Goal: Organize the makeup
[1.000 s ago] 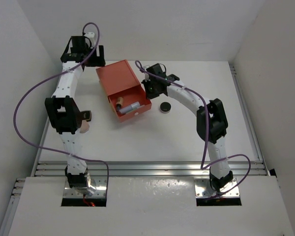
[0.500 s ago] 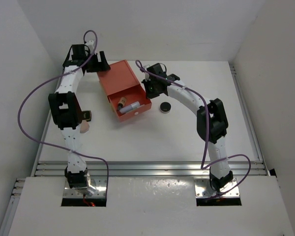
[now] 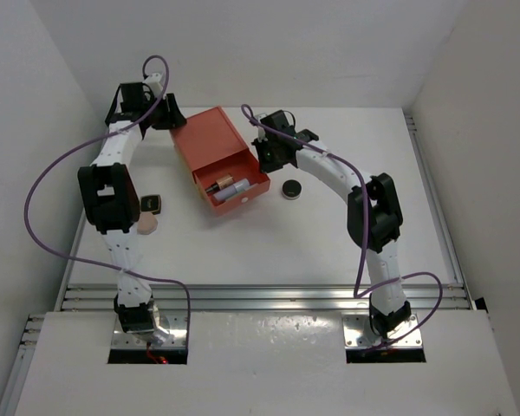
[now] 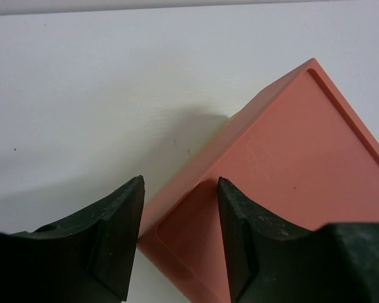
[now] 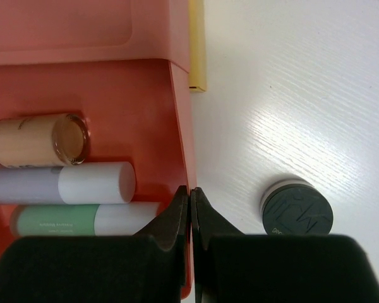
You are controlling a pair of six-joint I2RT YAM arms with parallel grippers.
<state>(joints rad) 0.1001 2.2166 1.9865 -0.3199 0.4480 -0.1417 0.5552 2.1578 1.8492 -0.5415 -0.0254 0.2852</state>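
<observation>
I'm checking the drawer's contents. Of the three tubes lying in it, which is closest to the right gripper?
The pale-green tube: it lies beside the right gripper, shut on the drawer wall; the white tube and beige tube lie farther off.

1. A robotics lab cell: plain white walls [image 3: 243,52] rise behind and beside the left gripper [image 3: 172,123], boxing in a white table [image 3: 329,243].
2. Aluminium rails [image 3: 269,295] and purple cables [image 3: 27,208] run nearer than it, toward bolted arm bases [image 3: 390,321].

Drawer box [image 3: 221,160]: coral-red, with a yellow strip [image 5: 197,44] on one side.
Tan tube [image 5: 35,140].
White tube [image 5: 63,183].
Pale-green tube [image 5: 69,219]: white cap.
Compact [image 5: 297,211]: black, pale rim.
Puff [image 3: 147,224]: peach.
Square case [image 3: 152,204]: dark.
Surface [image 5: 303,95]: white.
Left end effector [image 4: 179,189], right end effector [image 5: 191,196]: black.
</observation>
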